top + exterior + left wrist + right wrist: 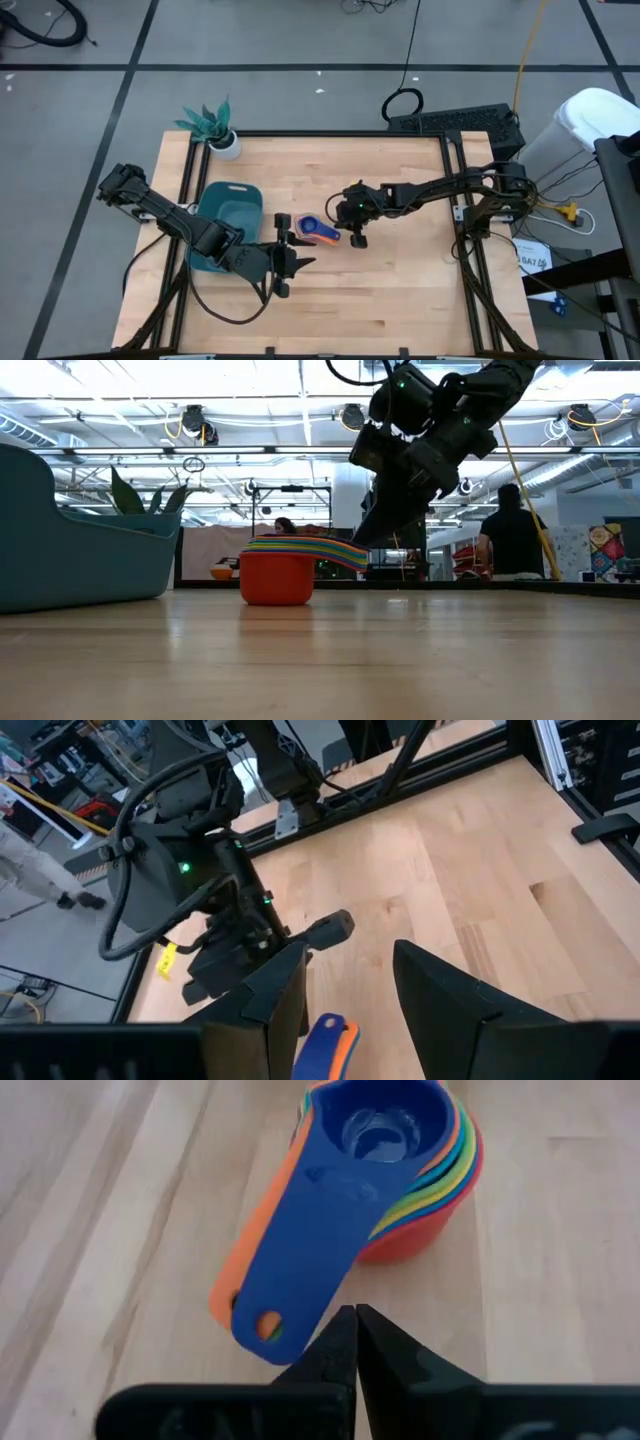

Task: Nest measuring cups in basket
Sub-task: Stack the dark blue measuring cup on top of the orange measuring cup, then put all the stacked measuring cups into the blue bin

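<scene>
The measuring cups (316, 230) sit nested in one stack on the table, the red bowl (277, 580) at the bottom and the dark blue cup (385, 1130) on top. Their handles point toward the table's right. The teal basket (228, 225) stands left of them and holds none of them. My left gripper (296, 252) is open beside the stack, on its left and near side. The blue and orange handles (325, 1045) show between its fingers (275, 990). My right gripper (352, 1320) is shut at the handles' free end (270, 1330). My right gripper's shut fingertips (340, 1335) point down at the free end of the stacked handles (290, 1342), from the table's right. I cannot tell whether they touch it. My left gripper touches nothing that shows.
A small white pot with a teal plant (222, 135) stands at the table's far left corner. A keyboard (455, 122) lies past the far right edge. Bare wood lies near and right of the cups. People stand in the room beyond (515, 540).
</scene>
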